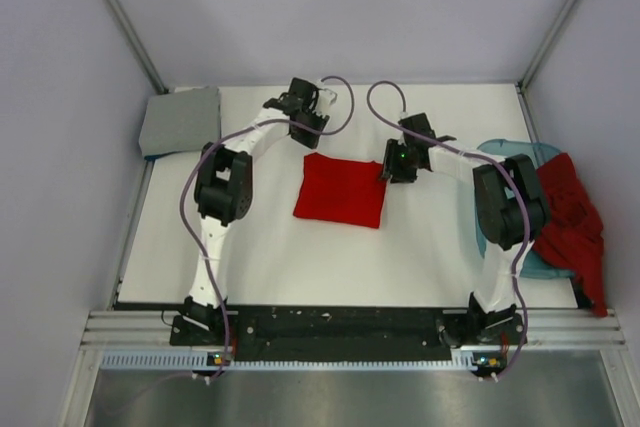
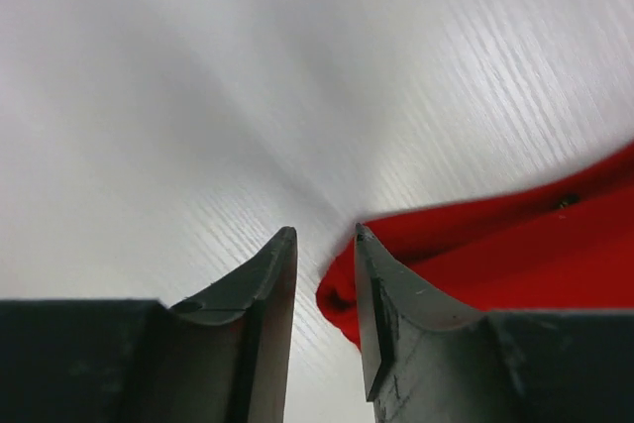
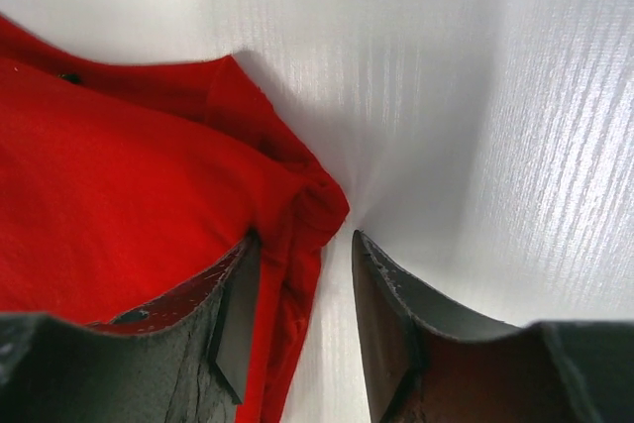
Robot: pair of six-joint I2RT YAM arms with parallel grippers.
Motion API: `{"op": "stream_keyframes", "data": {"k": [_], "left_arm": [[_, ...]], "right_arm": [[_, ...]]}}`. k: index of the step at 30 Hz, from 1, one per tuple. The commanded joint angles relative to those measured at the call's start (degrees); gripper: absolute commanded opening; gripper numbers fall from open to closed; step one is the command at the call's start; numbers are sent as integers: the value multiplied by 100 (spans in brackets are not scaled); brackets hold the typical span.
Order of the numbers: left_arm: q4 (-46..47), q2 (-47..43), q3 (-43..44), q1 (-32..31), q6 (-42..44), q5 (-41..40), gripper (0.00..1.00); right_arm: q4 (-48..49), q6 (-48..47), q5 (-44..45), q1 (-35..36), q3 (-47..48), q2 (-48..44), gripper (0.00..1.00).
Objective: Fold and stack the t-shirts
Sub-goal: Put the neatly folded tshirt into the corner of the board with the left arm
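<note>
The left gripper (image 2: 323, 235) and right gripper (image 3: 305, 240) are hovering, fingers spread and empty, at the eleven and one o'clock corners of the folded bright red cloth t-shirt (image 1: 340, 190). Each should be scooping every layer.

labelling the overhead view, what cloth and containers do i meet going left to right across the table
folded grey t-shirt → folded bright red t-shirt → light-blue tub → darker red t-shirt, draped over the tub's right side
</note>
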Motion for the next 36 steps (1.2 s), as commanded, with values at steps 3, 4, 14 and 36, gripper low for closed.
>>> {"op": "stream_keyframes", "data": {"k": [3, 4, 14, 36], "left_arm": [[384, -784, -205, 351, -883, -187, 45], [428, -1020, -468, 413, -998, -12, 50], [228, -1508, -2028, 440, -1351, 1379, 86], [-152, -951, -1446, 580, -1501, 2970, 0]], "right_arm": [[-81, -72, 224, -39, 118, -191, 47], [-81, -64, 216, -39, 74, -296, 48], [50, 103, -197, 13, -410, -666, 57], [34, -81, -180, -48, -699, -1411, 65]]}}
